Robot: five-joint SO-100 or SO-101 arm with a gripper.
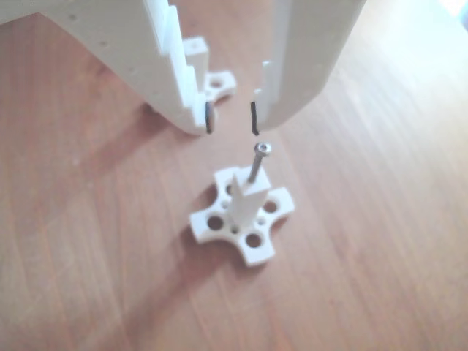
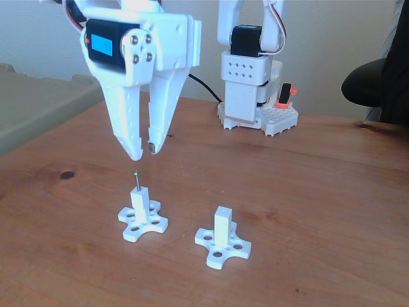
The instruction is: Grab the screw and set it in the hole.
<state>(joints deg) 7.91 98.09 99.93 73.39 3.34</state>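
Your screw stands upright in the hole at the tip of the left white post, its shank sunk into the post and its small shiny head poking out above. In the other view the screw leans slightly but is clearly carried by the post and not by you. That post rises from a cross-shaped base sitting flat on the wooden surface, which is why the screw can stand alone: the hole grips the shank and the broad base keeps everything steady.

Your gripper hangs directly above the screw head, apart from it, with clear air between fingertips and head. It is released and holds nothing; the jaws stand a little apart, and in the other view the gripper shows a visible gap between its two dark pads, with the screw head just below that gap. From this, I judge the placing to be done, or very nearly.

A second post on its own base stands to the right, well apart, with nothing in its tip.

Your arm reaches from the far side, where its mount sits, over to the near left, with the wrist turned so the fingers point straight down at the post.
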